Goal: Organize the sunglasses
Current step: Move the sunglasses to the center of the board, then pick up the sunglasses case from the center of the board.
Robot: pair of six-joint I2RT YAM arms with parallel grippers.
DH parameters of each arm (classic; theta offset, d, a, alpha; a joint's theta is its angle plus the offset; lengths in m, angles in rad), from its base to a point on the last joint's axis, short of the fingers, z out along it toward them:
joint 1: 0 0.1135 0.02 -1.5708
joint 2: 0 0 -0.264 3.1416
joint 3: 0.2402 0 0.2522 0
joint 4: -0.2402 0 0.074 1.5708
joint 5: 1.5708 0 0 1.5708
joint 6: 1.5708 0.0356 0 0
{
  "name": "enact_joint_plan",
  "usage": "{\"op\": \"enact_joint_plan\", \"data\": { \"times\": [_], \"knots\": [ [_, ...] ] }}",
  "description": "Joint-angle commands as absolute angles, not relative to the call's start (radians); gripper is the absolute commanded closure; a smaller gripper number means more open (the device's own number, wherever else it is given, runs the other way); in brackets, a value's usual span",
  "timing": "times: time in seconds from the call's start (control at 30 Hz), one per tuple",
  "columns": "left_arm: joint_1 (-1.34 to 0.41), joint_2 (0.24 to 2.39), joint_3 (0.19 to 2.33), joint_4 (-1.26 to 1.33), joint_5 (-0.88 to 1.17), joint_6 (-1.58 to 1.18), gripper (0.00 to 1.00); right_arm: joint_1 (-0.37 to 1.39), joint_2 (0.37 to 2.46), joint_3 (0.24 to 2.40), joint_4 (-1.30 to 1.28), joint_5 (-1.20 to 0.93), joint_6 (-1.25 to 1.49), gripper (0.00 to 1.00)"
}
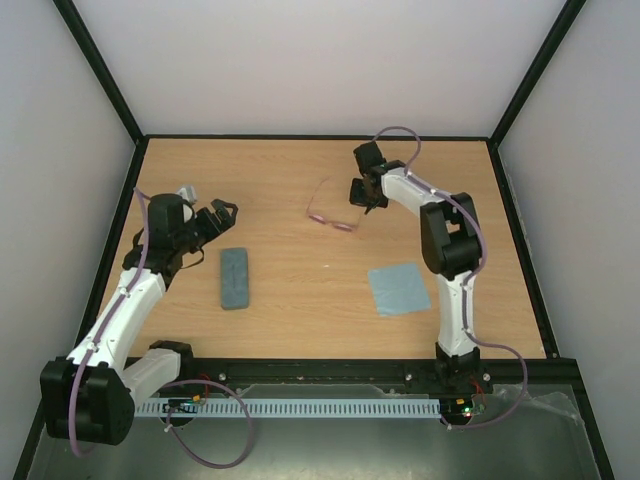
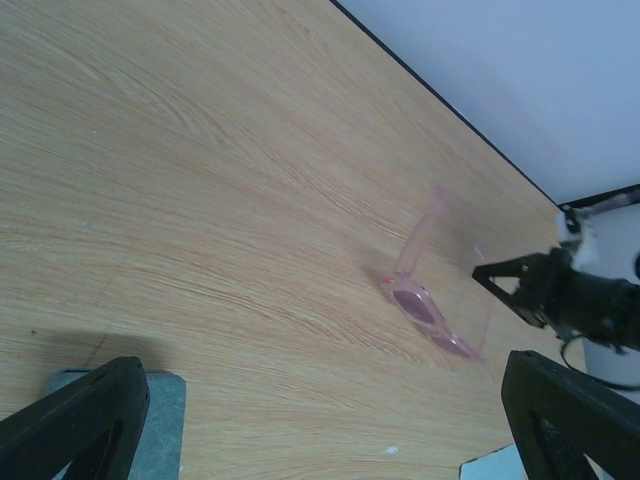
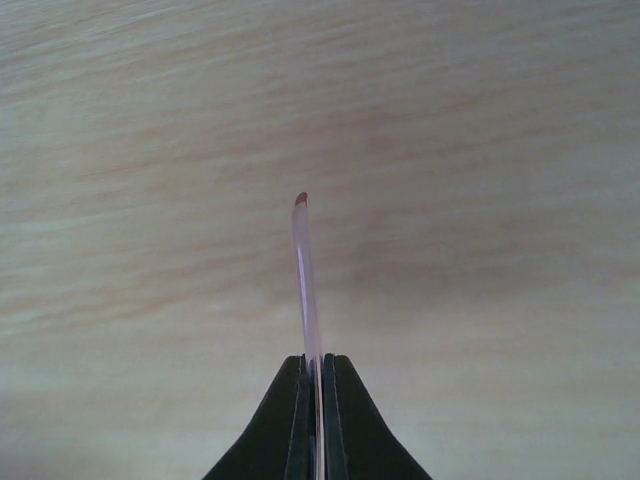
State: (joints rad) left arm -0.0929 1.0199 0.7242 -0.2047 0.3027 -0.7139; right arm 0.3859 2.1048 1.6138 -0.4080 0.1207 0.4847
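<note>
The pinkish sunglasses point(image 1: 332, 218) lie on the wooden table at centre back, arms unfolded; they also show in the left wrist view point(image 2: 425, 310). My right gripper point(image 1: 365, 195) is shut on one slender arm of the glasses point(image 3: 305, 270), which sticks out past the pinched fingertips point(image 3: 316, 360). My left gripper point(image 1: 222, 212) is open and empty, hovering just above and left of the closed grey-blue case point(image 1: 234, 277). In the left wrist view its fingers frame the table point(image 2: 325, 410), with a corner of the case point(image 2: 160, 425) beside the left finger.
The light-blue cloth point(image 1: 398, 289) lies flat at right centre, in front of the right arm's elbow; its corner shows in the left wrist view point(image 2: 495, 465). Black frame rails and grey walls bound the table.
</note>
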Motion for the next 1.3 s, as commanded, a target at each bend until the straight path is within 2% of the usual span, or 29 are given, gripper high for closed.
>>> {"op": "enact_joint_plan", "data": {
  "times": [0.0,0.1,0.13,0.27,0.37,0.5,0.63,0.73,0.87,1.13,1.27],
  "knots": [
    [-0.083,1.014,0.741,-0.218,0.309,-0.698,0.01,0.376,2.231,1.761,-0.533,0.068,0.417,0.99],
    [-0.073,1.027,0.73,-0.222,0.283,-0.712,0.0,0.375,2.272,1.786,-0.553,0.07,0.399,0.96],
    [-0.068,1.04,0.727,-0.22,0.279,-0.722,0.0,0.375,2.274,1.783,-0.555,0.074,0.395,0.92],
    [-0.065,1.094,0.722,-0.224,0.278,-0.732,0.01,0.375,2.24,1.748,-0.565,0.099,0.391,0.63],
    [-0.064,1.072,0.722,-0.225,0.264,-0.734,0.01,0.376,2.118,1.656,-0.535,0.142,0.391,0.43],
    [-0.054,1.063,0.74,-0.275,0.223,-0.731,0.01,0.407,1.926,1.525,-0.508,0.158,0.402,0.29],
    [-0.004,1.068,0.805,-0.372,0.195,-0.749,0.01,0.561,1.777,1.42,-0.496,0.178,0.438,0.17],
    [0.038,1.024,0.869,-0.414,0.22,-0.758,0.01,0.698,1.76,1.397,-0.465,0.079,0.506,0.13],
    [0.102,0.897,0.917,-0.407,0.335,-0.782,0.01,0.839,1.844,1.456,-0.421,0.004,0.589,0.1],
    [0.155,0.851,1.015,-0.44,0.474,-0.797,0.01,1.015,2.174,1.826,-0.539,0.07,0.629,0.04],
    [0.189,0.811,1.017,-0.45,0.503,-0.801,0.01,1.061,2.271,1.957,-0.591,0.11,0.66,0.04]
  ]
}}
